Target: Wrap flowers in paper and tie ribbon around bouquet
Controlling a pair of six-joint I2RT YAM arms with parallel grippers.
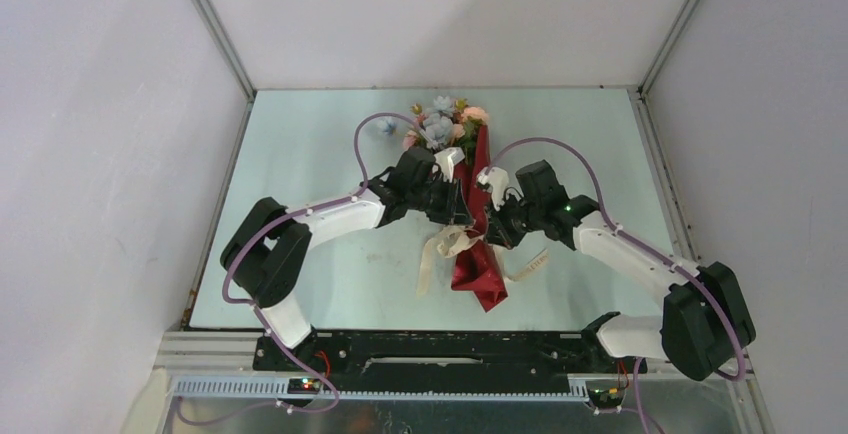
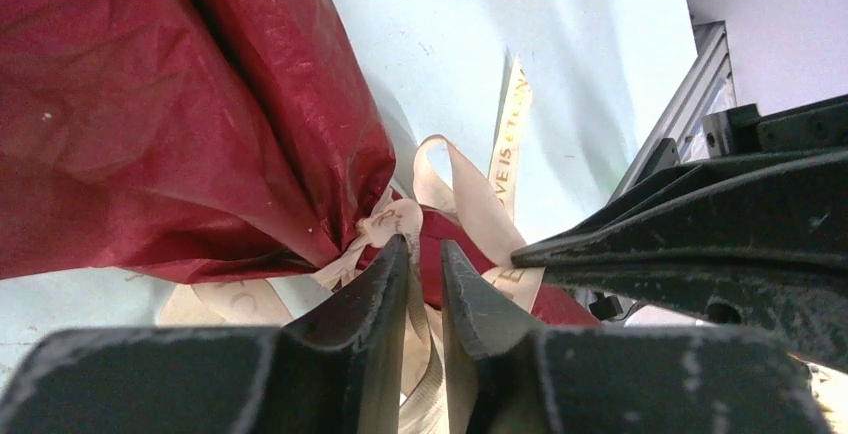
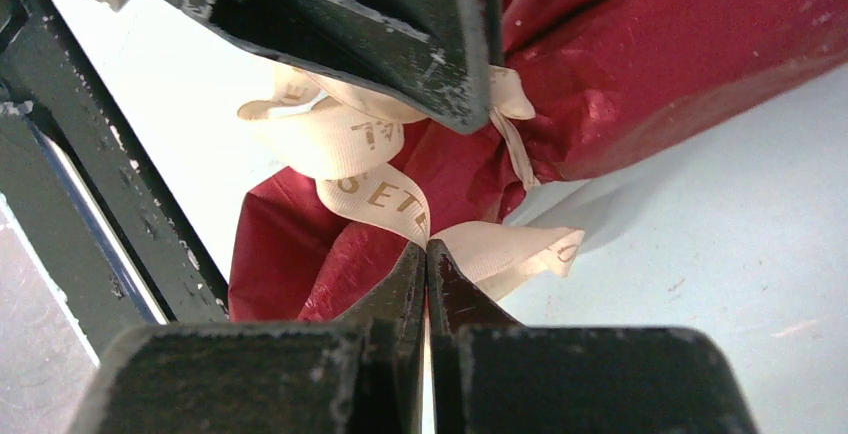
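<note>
At far left, bare pale-green table (image 1: pixel 320 154), with the left arm (image 1: pixel 340 216) angling in from the near-left corner toward the middle. At its tip, the left gripper (image 2: pixel 425 246), jaws only narrowly apart, set right at the cinched waist of the bundle. In that slim gap, a strand of the ribbon (image 2: pixel 470 189), apparently lying loose rather than squeezed. Just left of the waist, cream loops and a tail of ribbon spilling onto the table toward the near side.

In the middle, the paper (image 1: pixel 480 272), red face out, wrapped into a long cone lying near to far. Narrow and crumpled where tied, flaring again at the near end. At the far end of the cone, the flowers (image 1: pixel 442 124), pink and pale blue heads poking out close to the table's far edge. To their left, lying apart, one small blue bloom (image 1: pixel 388 126).

Just right of the waist, the right gripper (image 3: pixel 427 246), jaws pressed together on a printed length of ribbon, with a short ribbon end folded onto the table beside it. Both grippers tip to tip across the knot, very close together. Further right, the right arm (image 1: pixel 620 244) sloping back to the near-right corner.
</note>
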